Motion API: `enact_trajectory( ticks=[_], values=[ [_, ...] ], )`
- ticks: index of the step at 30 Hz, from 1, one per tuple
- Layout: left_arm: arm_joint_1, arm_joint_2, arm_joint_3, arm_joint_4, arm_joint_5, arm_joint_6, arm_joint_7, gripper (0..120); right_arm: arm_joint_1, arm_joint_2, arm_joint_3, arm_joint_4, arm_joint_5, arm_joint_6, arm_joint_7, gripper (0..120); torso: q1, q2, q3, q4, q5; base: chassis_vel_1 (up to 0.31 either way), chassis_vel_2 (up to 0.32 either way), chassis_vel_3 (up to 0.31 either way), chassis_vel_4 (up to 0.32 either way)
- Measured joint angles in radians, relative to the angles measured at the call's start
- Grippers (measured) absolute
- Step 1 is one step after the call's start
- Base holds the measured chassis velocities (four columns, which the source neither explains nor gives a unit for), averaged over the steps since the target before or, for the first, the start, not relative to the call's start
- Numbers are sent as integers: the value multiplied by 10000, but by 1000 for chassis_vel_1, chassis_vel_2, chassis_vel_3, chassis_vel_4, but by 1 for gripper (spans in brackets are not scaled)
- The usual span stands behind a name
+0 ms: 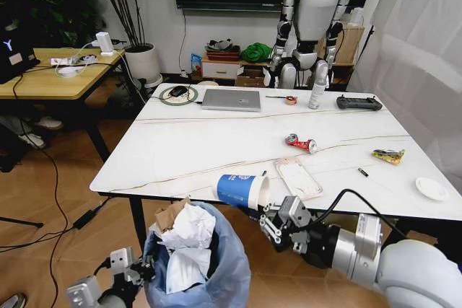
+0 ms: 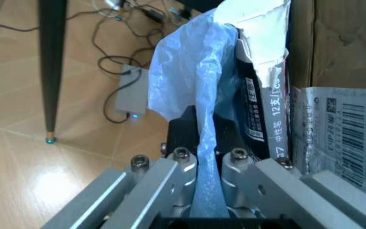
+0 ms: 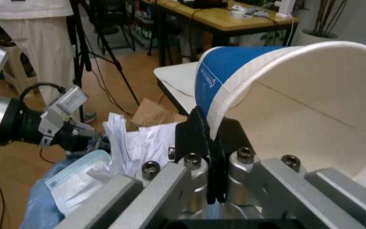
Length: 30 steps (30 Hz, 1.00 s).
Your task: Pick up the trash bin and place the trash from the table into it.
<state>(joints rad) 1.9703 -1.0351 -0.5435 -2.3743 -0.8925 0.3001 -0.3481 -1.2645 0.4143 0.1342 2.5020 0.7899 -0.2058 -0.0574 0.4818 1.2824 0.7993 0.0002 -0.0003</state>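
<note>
While the right gripper (image 3: 209, 143) is clamped on the rim of the blue paper cup (image 1: 242, 190), it holds the cup tipped at the near edge of the table (image 1: 180, 156), just above and beside the trash bin (image 1: 206, 272), apparently to drop it in. Below that edge, the left gripper (image 2: 205, 157) pinches the bin's blue bag, keeping the bin raised close. Cardboard and crumpled paper (image 1: 186, 239) already fill it; the crushed red can (image 1: 301, 143) and snack wrapper (image 1: 388, 155) lie farther back on the table.

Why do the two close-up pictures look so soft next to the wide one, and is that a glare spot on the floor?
Head view: even room light, the table crisp. Left wrist view: the bag of the trash bin sits very near the lens and looks soft; a bright glare patch lies on the wooden floor. Right wrist view: the blue paper cup looms large and slightly blurred.
</note>
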Motion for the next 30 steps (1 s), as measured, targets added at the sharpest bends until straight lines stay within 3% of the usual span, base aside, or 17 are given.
enact_trajectory(
  ticks=[7, 13, 22, 25, 30],
  values=[
    [-285, 1993, 240, -86, -734, -7, -12, 0, 166, 274, -312, -223, -235, 77, -825, 0, 0, 0, 0, -1, 3, 0, 0, 0, 0],
    [-743, 3113, 314, 93, -1374, -6, -33, 0, 520, 259, -711, -453, -757, -116, -1284, 0, 0, 0, 1, -1, 1, 0, 0, 0, 0],
    [-1175, 3276, 435, 247, -1672, -5, -15, 0, 825, 987, -1924, -985, -390, -593, -696, 0, 0, 0, 1, -1, 3, 0, 0, 0, 0],
    [-1277, 3327, 351, 292, -1785, 10, -13, 0, 1696, 1638, -3066, -1335, -137, -679, -497, 0, 0, 0, 1, 0, 3, 0, 0, 0, 0],
    [-1437, 3223, 301, 293, -1868, 45, -28, 0, 2538, 2374, -4073, -1606, 256, -891, -156, 0, 1, 0, 1, 2, 0, 0, 0, 0, 0]
  ],
)
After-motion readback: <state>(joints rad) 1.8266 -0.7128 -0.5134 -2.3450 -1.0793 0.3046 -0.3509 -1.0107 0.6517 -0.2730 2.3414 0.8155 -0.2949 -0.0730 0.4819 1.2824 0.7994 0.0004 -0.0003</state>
